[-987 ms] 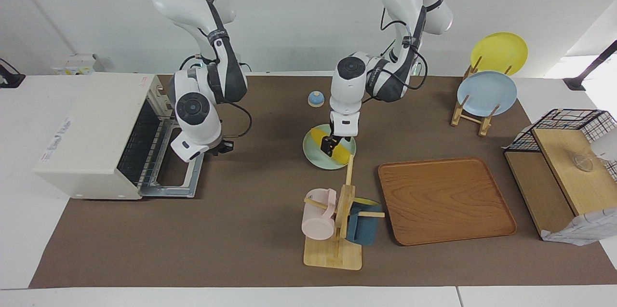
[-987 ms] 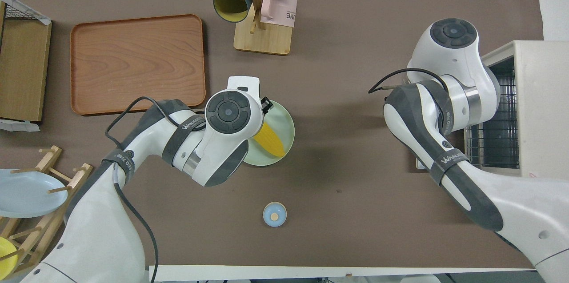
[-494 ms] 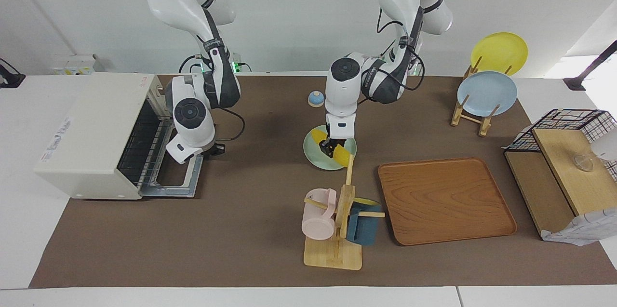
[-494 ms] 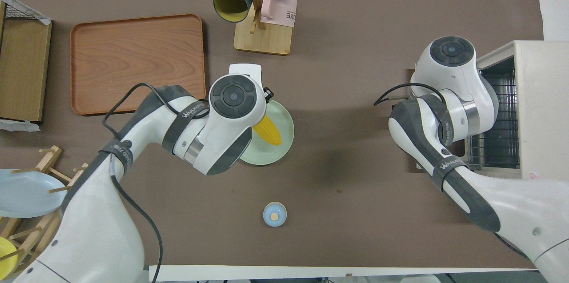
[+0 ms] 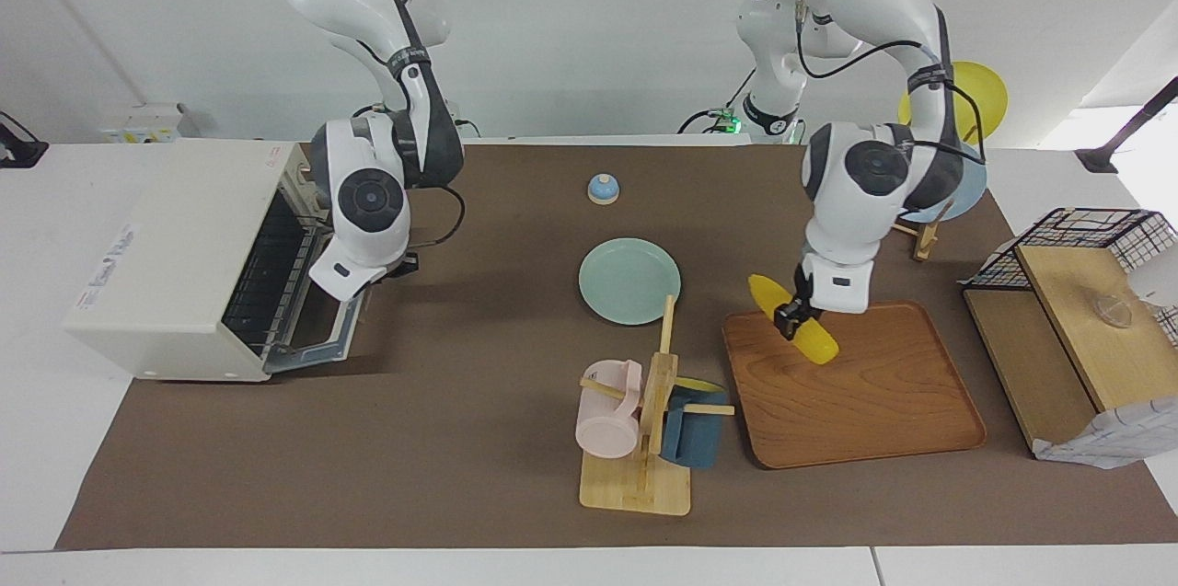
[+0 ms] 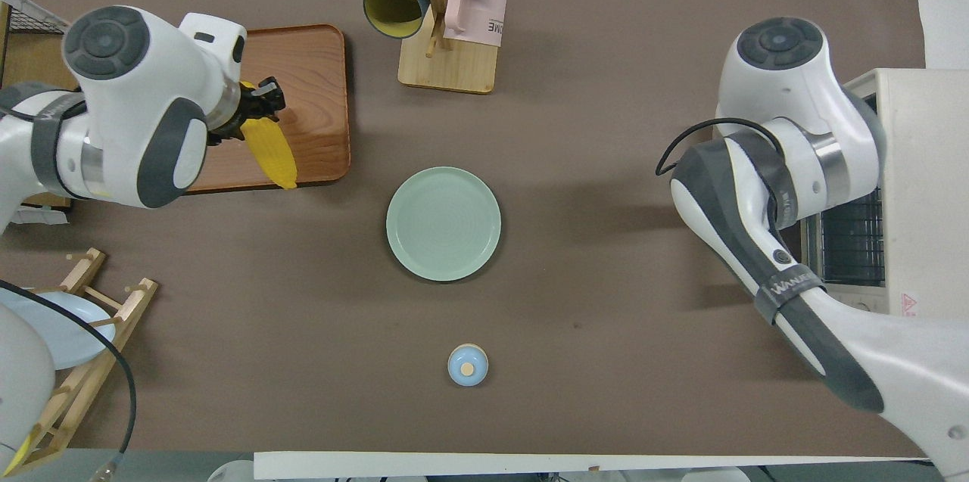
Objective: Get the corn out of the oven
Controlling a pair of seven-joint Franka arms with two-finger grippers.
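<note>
A brown mat covers the white table [image 5: 37,439] before a pale wall; the oven [image 5: 189,259] stands at the right arm's end with its door part open, the right hand [image 5: 405,266] beside that door, its fingers impossible to make out. The left hand [image 5: 791,315] pinches the corn [image 5: 805,339] in the air over the wooden tray [image 5: 856,402], at the tray's edge nearest the robots. The green plate [image 5: 629,281] lies bare mid-table, open mat all round it, with the mug rack [image 5: 644,439] farther from the robots.
</note>
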